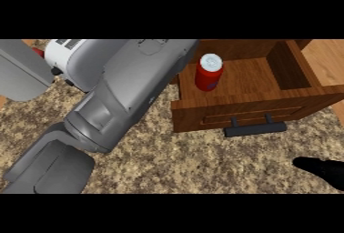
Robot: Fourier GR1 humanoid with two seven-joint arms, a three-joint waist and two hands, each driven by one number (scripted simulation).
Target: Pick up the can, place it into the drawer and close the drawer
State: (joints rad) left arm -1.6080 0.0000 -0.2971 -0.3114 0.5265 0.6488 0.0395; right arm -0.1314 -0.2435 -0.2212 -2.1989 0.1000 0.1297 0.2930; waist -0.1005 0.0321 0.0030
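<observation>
Standing upright inside the open wooden drawer [269, 86], the red cylindrical can [209, 73] with its pale round top sits at the drawer's left side, apart from both hands. A smooth grey forearm [128, 86] crosses the speckled, stone-like surface [201, 164] at left, its hand hidden. The right hand [324, 169] shows at the near right edge, whether its black fingers are apart or together I cannot tell. A dark bar handle [255, 128] fronts the drawer.

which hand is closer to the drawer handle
The right hand, black, at the lower right just below the drawer handle. The left hand is not visible; only its grey forearm shows.
</observation>
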